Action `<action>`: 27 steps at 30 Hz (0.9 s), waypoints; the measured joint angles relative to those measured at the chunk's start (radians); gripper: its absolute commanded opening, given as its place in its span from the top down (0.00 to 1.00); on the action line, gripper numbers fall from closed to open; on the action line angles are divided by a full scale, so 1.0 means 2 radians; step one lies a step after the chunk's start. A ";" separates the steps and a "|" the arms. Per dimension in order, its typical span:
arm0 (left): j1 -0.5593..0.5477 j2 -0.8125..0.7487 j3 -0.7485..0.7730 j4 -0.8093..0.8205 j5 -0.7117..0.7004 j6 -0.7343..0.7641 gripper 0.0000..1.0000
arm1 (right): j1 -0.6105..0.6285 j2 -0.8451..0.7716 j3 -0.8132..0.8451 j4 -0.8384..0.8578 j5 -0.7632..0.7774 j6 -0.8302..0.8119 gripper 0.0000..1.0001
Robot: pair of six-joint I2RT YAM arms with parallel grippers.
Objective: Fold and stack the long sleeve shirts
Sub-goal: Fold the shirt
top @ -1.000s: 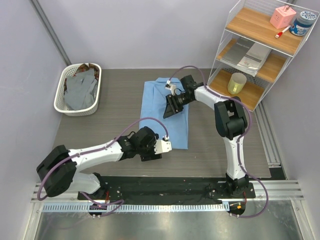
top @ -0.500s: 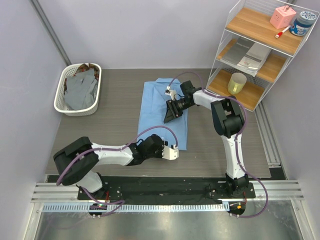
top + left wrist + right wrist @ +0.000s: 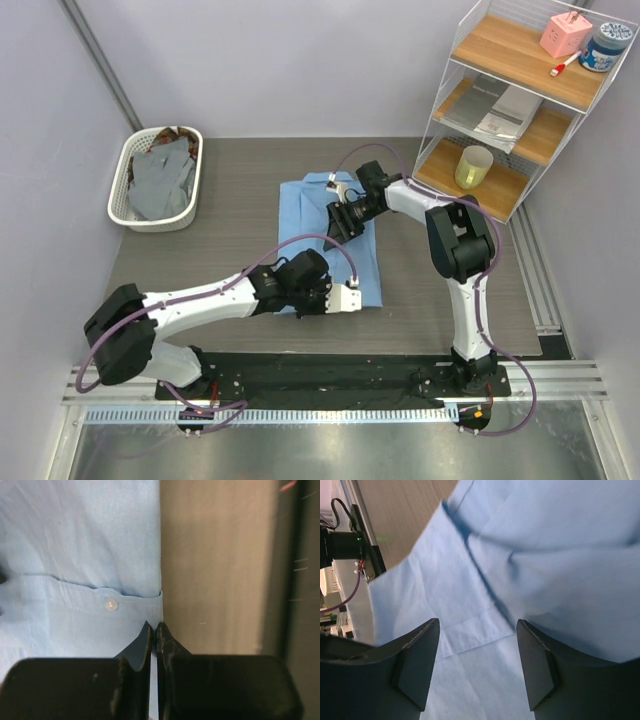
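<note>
Far to the left gripper's (image 3: 152, 626) left, grey shirts (image 3: 160, 180) sit in a basket (image 3: 125, 215). The left gripper's jaws are together, apparently pinching the middle of the hem of the light blue shirt (image 3: 300, 215), which lies on the table (image 3: 230, 200) ahead of it. The right gripper (image 3: 477, 625), jaws apart, hangs low over the shirt's middle. Such a thin edge pinch may slip when lifted, skewing the fold.

Shirts (image 3: 165, 185) in basket (image 3: 150, 224) heaped, count unclear; rack (image 3: 497, 45) top cropped.
</note>
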 measured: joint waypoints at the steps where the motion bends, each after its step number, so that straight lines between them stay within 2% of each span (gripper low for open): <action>1: -0.001 -0.003 0.022 -0.032 0.025 -0.014 1.00 | 0.001 -0.007 0.002 -0.003 0.003 0.004 0.30; 5: -0.002 -0.004 0.098 -0.153 0.115 -0.060 1.00 | -0.003 -0.022 0.036 -0.008 0.010 0.015 0.30; 9: 0.011 0.007 0.158 -0.261 0.179 -0.068 1.00 | -0.014 -0.022 0.069 -0.006 0.016 0.019 0.30; 13: 0.053 0.076 0.259 -0.358 0.237 -0.050 1.00 | -0.022 -0.014 0.086 -0.006 0.022 0.019 0.31; 17: 0.116 0.184 0.382 -0.439 0.274 -0.006 0.98 | -0.026 0.005 0.092 -0.006 0.028 0.018 0.33; 22: 0.181 0.310 0.495 -0.479 0.277 0.058 0.86 | -0.024 0.024 0.092 -0.008 0.032 0.017 0.34; 23: 0.191 0.332 0.514 -0.483 0.276 0.067 0.78 | -0.024 0.026 0.091 -0.008 0.031 0.018 0.34; 27: 0.215 0.389 0.551 -0.485 0.260 0.098 0.59 | -0.024 0.026 0.088 -0.008 0.031 0.018 0.34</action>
